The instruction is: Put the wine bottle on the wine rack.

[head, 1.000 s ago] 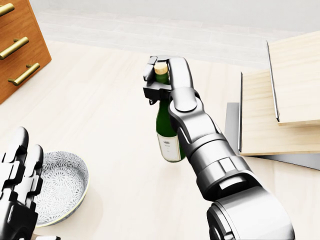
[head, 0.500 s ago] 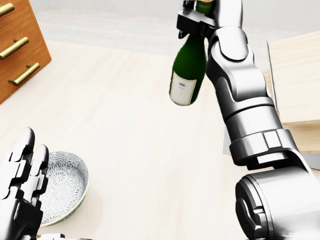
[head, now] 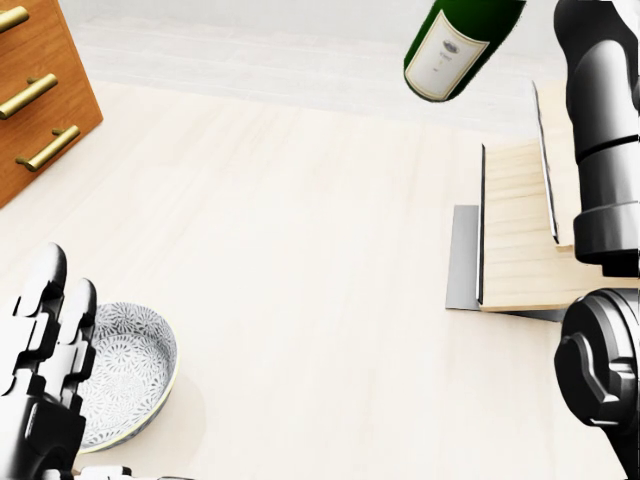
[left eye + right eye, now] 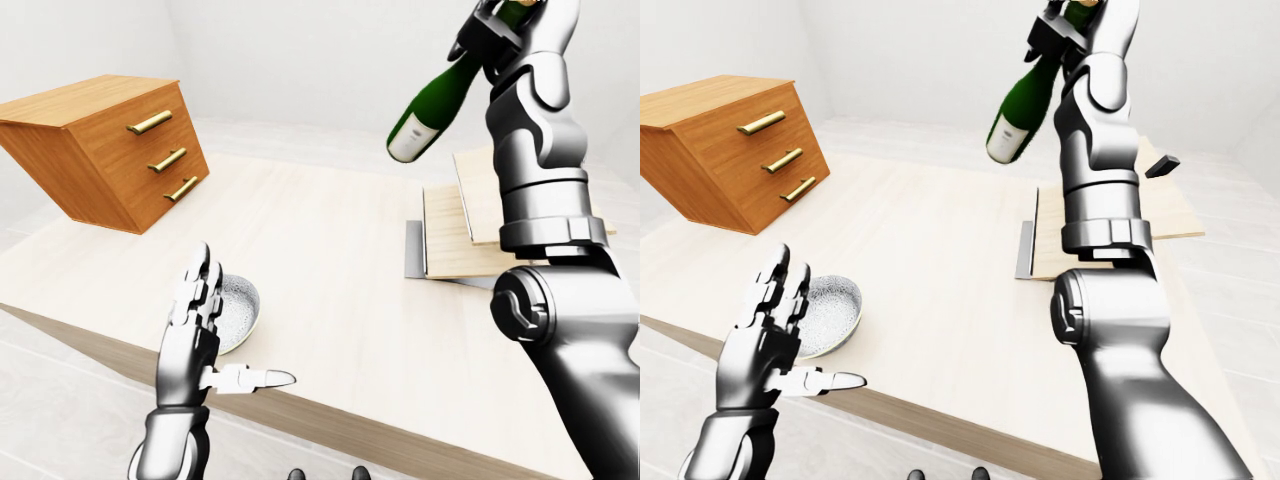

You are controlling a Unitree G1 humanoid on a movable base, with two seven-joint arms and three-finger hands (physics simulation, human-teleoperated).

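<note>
The dark green glass wine bottle (image 4: 1023, 97) hangs tilted high above the pale wooden bench (image 4: 330, 260), its neck clamped in the right hand (image 4: 1068, 22), label end swinging toward the views' left. The stepped light-wood wine rack (image 3: 520, 225) lies below, to the right. A steady carry would likely level the bottle first, then lower it slowly onto the rack. The left hand (image 4: 198, 300) hovers with fingers spread beside the patterned ceramic bowl (image 3: 125, 370).
</note>
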